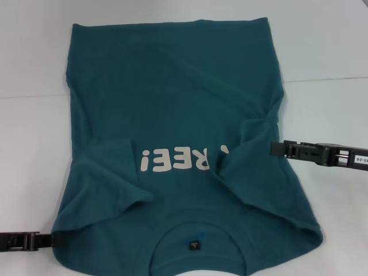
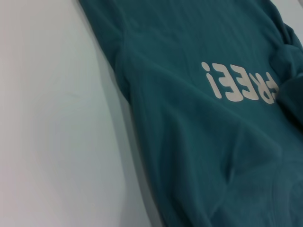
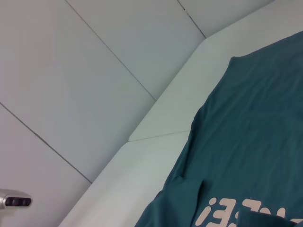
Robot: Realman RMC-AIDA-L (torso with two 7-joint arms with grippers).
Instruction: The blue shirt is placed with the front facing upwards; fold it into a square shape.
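Observation:
The blue shirt (image 1: 184, 86) lies flat on the white table, front up, with its collar and dark tag (image 1: 194, 245) nearest me. Both short sleeves are folded inward: the left one (image 1: 109, 172) lies beside the off-white print (image 1: 167, 159), and the right one (image 1: 253, 152) covers the print's end. My right gripper (image 1: 276, 149) sits at the outer edge of the folded right sleeve, below a bunch of creased cloth. At the shirt's near left shoulder corner is my left gripper (image 1: 50, 240). The shirt (image 2: 189, 142) fills much of the left wrist view, and part of the shirt (image 3: 255, 142) shows in the right wrist view.
The white table (image 1: 328, 52) extends past the shirt on the left, right and far sides. In the right wrist view the table's edge (image 3: 156, 137) borders a grey panelled wall, with a small metal object (image 3: 14, 201) in front of it.

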